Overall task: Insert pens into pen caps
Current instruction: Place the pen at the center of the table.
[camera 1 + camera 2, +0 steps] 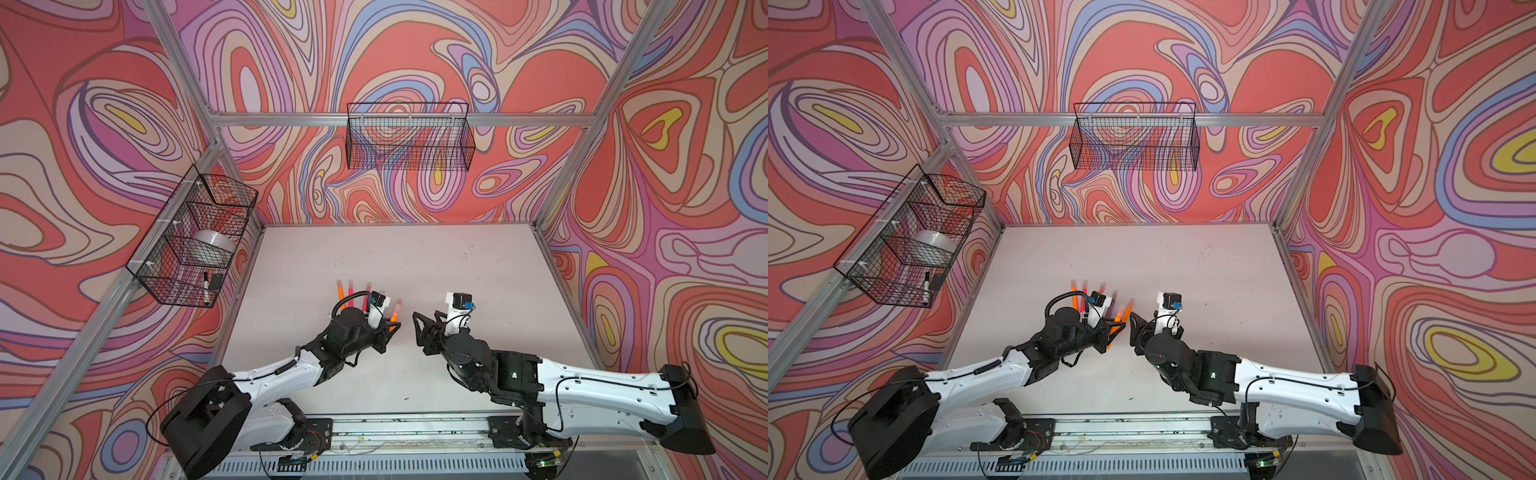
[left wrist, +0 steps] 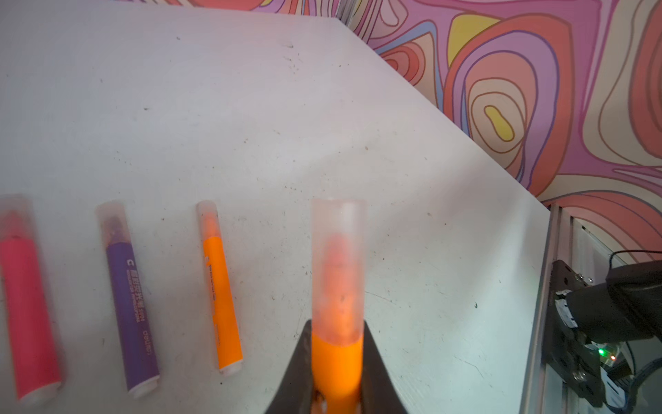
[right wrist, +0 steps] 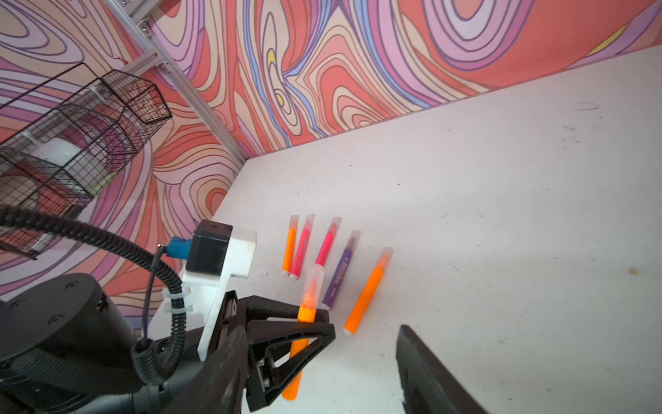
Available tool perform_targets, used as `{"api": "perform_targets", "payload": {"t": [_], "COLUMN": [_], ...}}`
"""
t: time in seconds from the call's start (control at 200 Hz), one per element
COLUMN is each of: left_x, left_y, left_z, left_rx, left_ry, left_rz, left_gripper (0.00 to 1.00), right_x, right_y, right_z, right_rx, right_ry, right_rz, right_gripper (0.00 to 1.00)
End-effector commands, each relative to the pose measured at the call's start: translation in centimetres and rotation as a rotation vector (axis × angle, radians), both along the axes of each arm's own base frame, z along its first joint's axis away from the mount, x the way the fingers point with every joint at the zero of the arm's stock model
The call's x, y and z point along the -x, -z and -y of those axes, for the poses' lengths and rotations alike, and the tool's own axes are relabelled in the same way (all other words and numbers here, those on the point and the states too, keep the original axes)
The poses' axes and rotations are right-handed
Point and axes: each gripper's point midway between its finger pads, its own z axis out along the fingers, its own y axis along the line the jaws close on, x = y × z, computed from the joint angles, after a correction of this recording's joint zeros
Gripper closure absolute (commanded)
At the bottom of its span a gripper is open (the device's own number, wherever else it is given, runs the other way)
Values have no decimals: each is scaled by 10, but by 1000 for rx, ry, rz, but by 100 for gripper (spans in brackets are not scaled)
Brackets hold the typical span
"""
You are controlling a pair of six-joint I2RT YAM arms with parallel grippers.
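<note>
My left gripper (image 2: 336,331) is shut on a neon orange pen (image 2: 336,369), held well above the white table. A translucent pen cap (image 2: 338,251) sits over its tip. In the right wrist view that pen (image 3: 296,372) runs through the left gripper (image 3: 308,320) with its cap (image 3: 313,285) pointing at the far wall. Several more capped pens lie side by side on the table: orange (image 3: 288,247), pink (image 3: 302,247), pink (image 3: 326,243), purple (image 3: 342,272), orange (image 3: 369,290). My right gripper (image 3: 320,335) is open and holds nothing. It faces the left gripper (image 1: 391,328) closely in both top views.
A black wire basket (image 1: 195,232) on the left wall holds a tape roll (image 1: 214,243) and a white black-capped marker (image 1: 206,286). Another wire basket (image 1: 409,137) hangs on the back wall. Aluminium frame posts (image 1: 552,199) bound the white table (image 1: 415,257).
</note>
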Motion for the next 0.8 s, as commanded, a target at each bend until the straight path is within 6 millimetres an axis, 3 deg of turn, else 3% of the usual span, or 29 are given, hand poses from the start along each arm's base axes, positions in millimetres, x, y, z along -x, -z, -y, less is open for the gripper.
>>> {"api": "perform_targets", "payload": {"t": [0.0, 0.105, 0.28, 0.461, 0.791], "left_x": [-23, -33, -31, -39, -44], "left_y": [-3, 24, 56, 90, 116], "left_z": [15, 22, 43, 40, 47], "left_rx": [-3, -99, -201, -348, -412], "left_ry": [-82, -118, -115, -173, -176], "left_rz": [-60, -141, -205, -255, -306], "left_gripper": [100, 100, 100, 100, 100], "right_x": [-2, -2, 0, 0, -1], "right_y": [21, 22, 23, 23, 24], "right_z": [38, 52, 68, 74, 73], "right_rx": [135, 172, 172, 156, 166], "right_ry": [123, 169, 206, 214, 216], "right_rz": [-23, -32, -29, -20, -22], "right_gripper": [29, 29, 27, 26, 24]}}
